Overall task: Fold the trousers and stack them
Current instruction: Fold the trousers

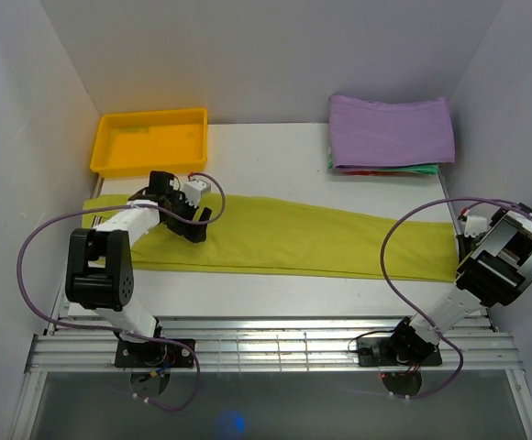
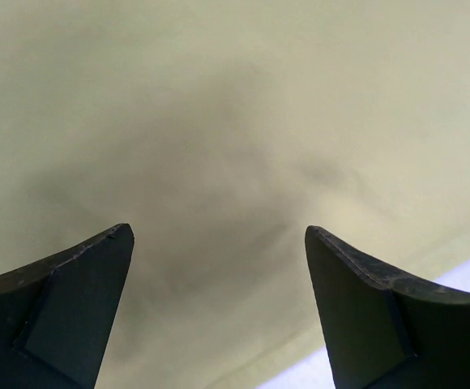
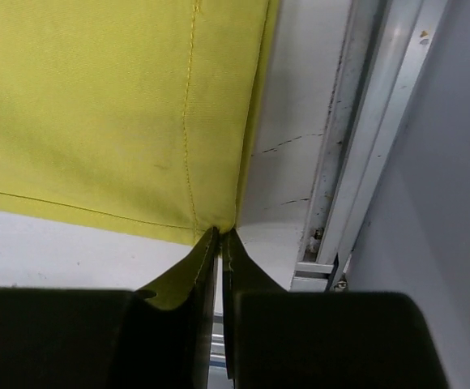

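The right pincer (image 3: 220, 233) is pinched tight on the near right corner of the trousers (image 1: 312, 240), at the right edge of the tabletop (image 1: 275, 156). The left pincer (image 2: 217, 229) stands wide apart, low over the cloth near its other end; whether its tips touch the fabric is hard to tell. The trousers lie stretched flat across the tabletop, with a yellow tray (image 1: 149, 142) and a purple folded cloth (image 1: 390, 128) beyond them.

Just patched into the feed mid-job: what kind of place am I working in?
Likely a lab robot cell, not a home: plain white walls box in a white table, an aluminium rail frame runs along its near edge, and a yellow bin sits at the back.
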Robot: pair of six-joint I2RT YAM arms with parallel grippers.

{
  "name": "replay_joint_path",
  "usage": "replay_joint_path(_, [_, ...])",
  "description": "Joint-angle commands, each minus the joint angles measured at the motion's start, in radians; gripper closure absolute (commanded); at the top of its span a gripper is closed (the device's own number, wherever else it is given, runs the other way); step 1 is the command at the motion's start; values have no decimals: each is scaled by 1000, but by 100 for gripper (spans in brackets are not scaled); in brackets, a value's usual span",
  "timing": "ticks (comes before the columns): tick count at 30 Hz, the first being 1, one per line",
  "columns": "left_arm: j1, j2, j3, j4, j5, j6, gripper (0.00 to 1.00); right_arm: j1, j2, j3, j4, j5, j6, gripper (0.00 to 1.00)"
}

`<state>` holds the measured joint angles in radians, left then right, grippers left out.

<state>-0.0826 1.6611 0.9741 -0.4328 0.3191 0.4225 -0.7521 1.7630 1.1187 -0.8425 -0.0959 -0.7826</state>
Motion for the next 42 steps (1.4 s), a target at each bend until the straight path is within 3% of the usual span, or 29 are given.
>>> replay_joint_path(1, [-5,-159,17,-159,178,123,2,-15,65,47,161,93,-33,92])
replay_joint_path(3, [-3,-240,37,-248,236,297,7,-15,56,59,139,75,-52,92])
replay_joint_path(4, [-5,-270,35,-330,248,359,9,-13,46,65,103,62,-55,75])
replay_joint_path(6, [-5,-354,3,-395,239,480,16,-12,27,92,54,4,-67,51])
replay_joint_path(7, [-5,-377,-11,-461,227,603,19,-10,4,101,5,-20,-70,27])
replay_joint_path(9, [-3,-409,-55,-501,192,695,28,3,-25,122,-36,-82,-78,13])
replay_joint_path(10, [-5,-429,-72,-524,157,781,41,11,-52,127,-71,-102,-76,8])
replay_joint_path(13, [-5,-432,-133,-503,117,866,48,59,-97,138,-113,-151,-58,7])
replay_joint_path(19, [-11,-336,-152,-427,107,866,50,135,-131,158,-162,-199,-18,7])
replay_joint_path(30, [-52,-278,-230,-262,52,860,50,143,-96,182,-184,-194,3,9])
replay_joint_path(39, [-66,-279,-241,-169,14,852,63,143,-92,167,-184,-199,6,9])
replay_joint_path(42, [-66,-279,-233,-156,15,849,74,143,-91,164,-182,-196,5,10])
